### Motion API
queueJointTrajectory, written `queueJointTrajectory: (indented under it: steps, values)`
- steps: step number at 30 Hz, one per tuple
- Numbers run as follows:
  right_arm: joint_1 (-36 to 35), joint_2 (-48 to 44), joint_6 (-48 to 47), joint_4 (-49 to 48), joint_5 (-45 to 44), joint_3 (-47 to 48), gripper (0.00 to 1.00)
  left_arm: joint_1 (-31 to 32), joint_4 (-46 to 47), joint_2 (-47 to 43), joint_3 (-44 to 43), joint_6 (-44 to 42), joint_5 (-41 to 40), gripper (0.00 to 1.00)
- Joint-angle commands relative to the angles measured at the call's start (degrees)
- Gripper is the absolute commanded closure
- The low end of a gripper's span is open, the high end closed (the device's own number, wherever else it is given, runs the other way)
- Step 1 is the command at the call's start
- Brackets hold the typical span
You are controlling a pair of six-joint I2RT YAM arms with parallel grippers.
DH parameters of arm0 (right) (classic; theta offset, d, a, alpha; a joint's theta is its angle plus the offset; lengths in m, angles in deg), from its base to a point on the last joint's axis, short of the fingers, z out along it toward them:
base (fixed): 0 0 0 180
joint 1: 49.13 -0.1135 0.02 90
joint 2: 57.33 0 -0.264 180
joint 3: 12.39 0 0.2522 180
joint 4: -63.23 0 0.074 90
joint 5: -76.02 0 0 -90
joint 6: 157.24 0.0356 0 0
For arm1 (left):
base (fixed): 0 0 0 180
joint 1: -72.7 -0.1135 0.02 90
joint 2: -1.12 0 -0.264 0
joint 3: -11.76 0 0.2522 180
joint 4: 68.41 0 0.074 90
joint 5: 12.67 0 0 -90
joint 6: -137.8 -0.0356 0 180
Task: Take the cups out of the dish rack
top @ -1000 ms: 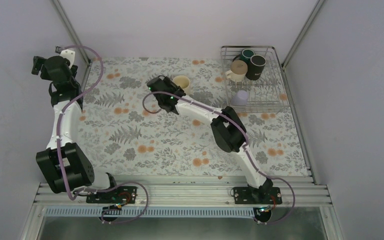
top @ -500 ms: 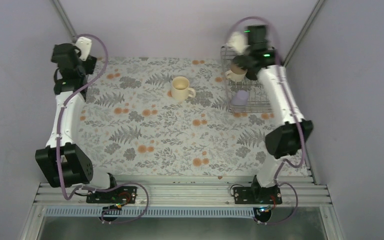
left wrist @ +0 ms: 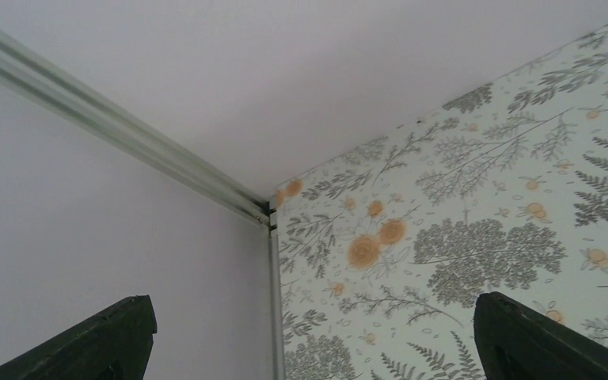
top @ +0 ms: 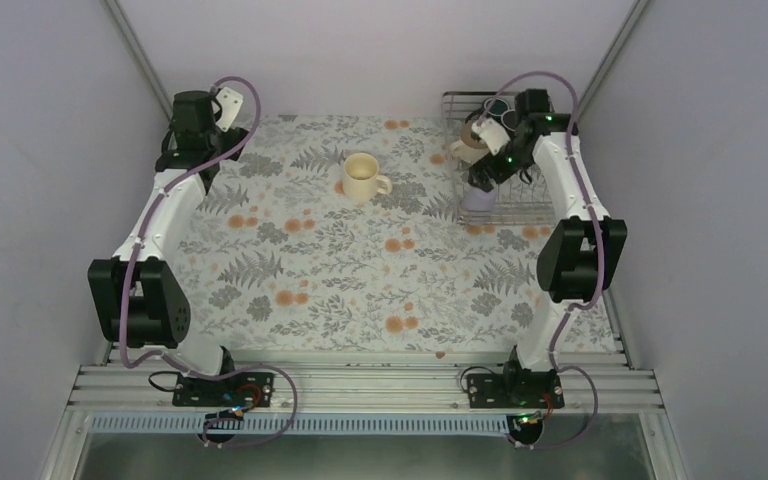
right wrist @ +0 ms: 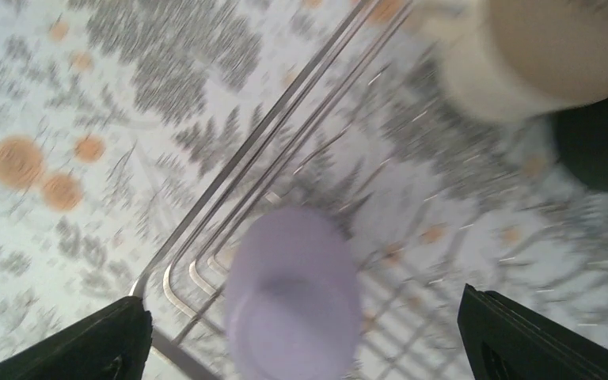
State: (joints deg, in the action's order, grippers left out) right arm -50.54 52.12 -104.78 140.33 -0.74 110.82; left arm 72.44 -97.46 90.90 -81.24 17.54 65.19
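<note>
Left arm (top: 150, 225) runs up the left side to the far-left corner of the table. Left gripper (left wrist: 317, 324) is released, its 2 fingertips (left wrist: 111, 336) sit wide apart at the bottom corners of the wrist view, and nothing is between them. Under it are only the floral tablecloth (left wrist: 475, 237), the corner post (left wrist: 273, 269) and plain wall.

Loose cream mug (top: 363, 176) stands upright on the cloth, far-centre, rim up, handle toward the right. It is outside the rack and well apart from both grippers.

Dish rack (top: 465, 95), silver wire, sits on the cloth in the far-right corner. 4 cups can be made out in it from above. Racked cream mug (top: 468, 148) is in the far-left part, partly covered by the right wrist. Dark green mug (top: 499, 105) is just behind it near the far rim, with another dark mug beside it. Lavender cup (top: 477, 198) is in the near-left part. The right arm (top: 570, 190) hides the rest of the rack.

Right gripper (right wrist: 313, 332) hangs over the near-left part of the rack, pointed down, released, jaws wide, gripping nothing. The right wrist view is motion-blurred. There the lavender cup shows below and between the 2 fingers, touching neither, and whether it is rim up or down cannot be told. The racked cream mug is at upper right with a dark mug (right wrist: 602, 142) just beside it, colour unclear. Rack wires cross the view diagonally.
</note>
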Motion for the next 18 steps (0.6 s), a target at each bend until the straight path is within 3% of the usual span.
queueJointTrajectory:
  steps: [1, 8, 16, 18]
  values:
    - [0.59, -1.97, -1.88, 1.73, 7.30, -6.74, 0.00, 1.50, -0.55, 0.93, -1.48, 1.04, 0.08, 0.00]
    - [0.64, -3.48, -2.23, -4.05, 4.57, -14.86, 0.00, 1.74, -0.87, 1.64, -1.87, 1.62, 0.12, 0.00]
    - [0.75, -1.41, -1.20, -8.91, 2.21, -16.68, 0.00, 2.91, 0.30, 2.12, -0.93, 2.09, -0.87, 0.00]
    - [0.75, -0.82, -0.64, -9.66, 2.43, -16.30, 0.05, 3.26, 0.66, 1.99, -0.64, 2.26, -0.72, 0.00]
